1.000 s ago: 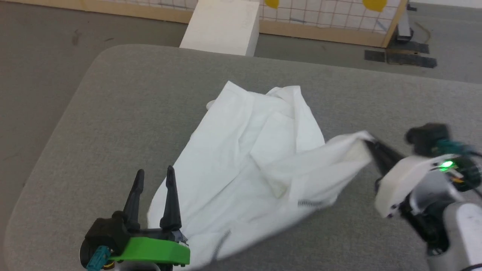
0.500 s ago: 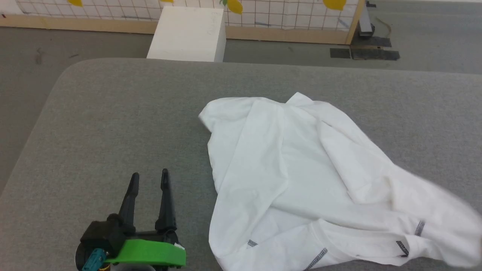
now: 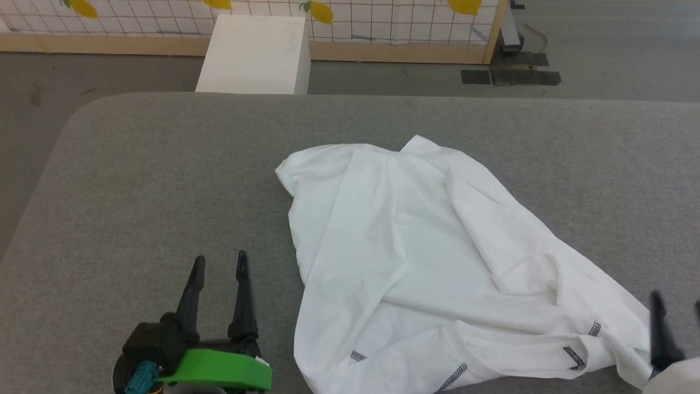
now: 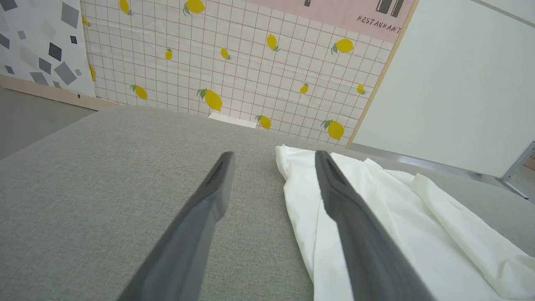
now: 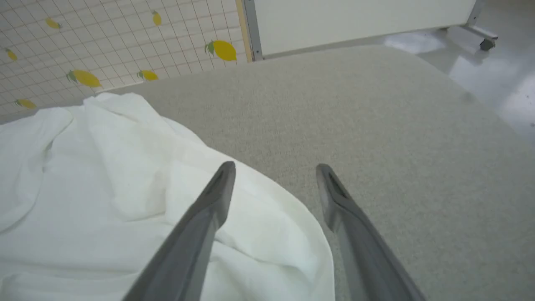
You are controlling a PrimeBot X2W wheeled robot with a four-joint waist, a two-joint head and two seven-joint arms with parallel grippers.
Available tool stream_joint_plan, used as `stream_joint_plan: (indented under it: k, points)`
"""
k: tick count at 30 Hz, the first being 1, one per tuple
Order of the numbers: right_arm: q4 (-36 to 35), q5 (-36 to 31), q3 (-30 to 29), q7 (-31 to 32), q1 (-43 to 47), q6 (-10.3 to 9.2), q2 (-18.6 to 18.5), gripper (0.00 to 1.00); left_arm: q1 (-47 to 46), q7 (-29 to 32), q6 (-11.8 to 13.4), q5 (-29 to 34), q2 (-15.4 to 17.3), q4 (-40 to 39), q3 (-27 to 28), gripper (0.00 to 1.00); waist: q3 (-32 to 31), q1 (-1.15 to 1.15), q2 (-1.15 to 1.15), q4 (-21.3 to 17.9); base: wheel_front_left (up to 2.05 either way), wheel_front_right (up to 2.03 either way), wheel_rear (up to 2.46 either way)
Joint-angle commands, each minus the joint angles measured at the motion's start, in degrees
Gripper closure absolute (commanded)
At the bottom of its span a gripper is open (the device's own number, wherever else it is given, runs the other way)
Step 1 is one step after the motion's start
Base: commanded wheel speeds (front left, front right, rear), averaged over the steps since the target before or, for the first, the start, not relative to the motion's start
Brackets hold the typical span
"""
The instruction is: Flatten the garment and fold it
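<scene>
The garment (image 3: 426, 262), a white T-shirt with grey zigzag stitching, lies crumpled and partly spread on the grey padded table (image 3: 136, 180). My left gripper (image 3: 220, 258) stands open at the lower left, just left of the garment's edge, with nothing between its fingers. In the left wrist view the left gripper (image 4: 273, 154) points past the garment (image 4: 418, 217), its right finger over the cloth's edge. My right gripper (image 3: 677, 303) is open at the garment's lower right corner. In the right wrist view the right gripper (image 5: 276, 166) hovers with one finger over the garment (image 5: 104, 175) and one over bare table.
A rigid white box (image 3: 251, 54) stands on the floor beyond the table's far edge. Behind it runs a wood-framed tiled panel (image 3: 383, 22) with lemon prints. The table's far left corner (image 3: 93, 109) is rounded. Bare table lies left of and beyond the garment.
My right gripper, which was shut on a garment corner and pulling it rightward, has opened and let it drop onto the table. The head camera has shifted. The left gripper stays open.
</scene>
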Motion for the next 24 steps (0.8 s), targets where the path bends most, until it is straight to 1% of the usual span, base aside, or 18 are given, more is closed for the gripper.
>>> stream_joint_plan:
  k: [1, 3, 7, 12, 15, 19, 22, 24]
  points:
    - [-2.3, -1.74, -0.57, -2.17, -1.68, -0.08, -0.03, 0.0, -0.15, -0.2, -0.4, 0.28, -0.15, 0.02, 0.03, 0.0, -0.13, 0.0, 0.0, 0.18, 0.0, 0.0, 0.0]
    - [-5.06, -2.91, -0.28, -4.88, -2.45, -0.08, -0.03, 0.0, -0.08, -0.2, -0.45, 0.52, -0.15, -0.21, 0.02, 0.0, -0.19, 0.0, 0.0, 0.36, 0.0, 0.0, 0.0]
    - [-7.9, -2.05, 2.88, -10.19, -2.2, -0.08, -0.03, 0.0, 0.34, -0.2, -0.53, 1.07, -0.15, -0.92, 0.11, 0.0, -0.24, 0.0, 0.0, 0.77, 0.0, 0.0, 0.0]
    - [-6.26, -0.93, 7.3, -16.07, 0.22, -0.08, -0.03, 0.0, 1.78, -0.2, -0.7, 1.55, -0.15, -1.34, -0.73, 0.0, -0.36, 0.0, 0.0, 1.38, 0.0, 0.0, 0.0]
    - [-4.03, 0.48, 9.3, -17.82, 1.6, -0.08, -0.03, 0.0, 2.63, -0.2, -0.47, 1.43, -0.15, -1.13, -1.16, 0.0, -0.48, 0.0, 0.0, 1.54, 0.0, 0.0, 0.0]
    - [-2.39, 0.93, 10.59, -19.02, 1.97, -0.08, -0.03, 0.0, 2.4, -0.04, -0.81, 2.3, 0.21, -0.29, -1.89, 0.0, -0.31, 0.0, 0.0, 1.39, 0.0, 0.0, 0.0]
    - [-1.96, 0.75, 10.4, -19.42, 1.44, -0.08, -0.03, 0.0, -0.13, 2.16, -1.65, 3.56, 1.31, 0.0, -3.33, 0.0, 0.26, 0.0, 0.0, 1.41, 0.0, 0.0, 0.0]
    - [-1.74, 0.54, 10.02, -19.57, 1.01, -0.08, -0.03, 0.0, -3.13, 4.76, -2.67, 4.5, 2.14, 0.33, -4.75, 0.0, 0.68, 0.0, 0.0, 1.53, 0.0, 0.0, 0.0]
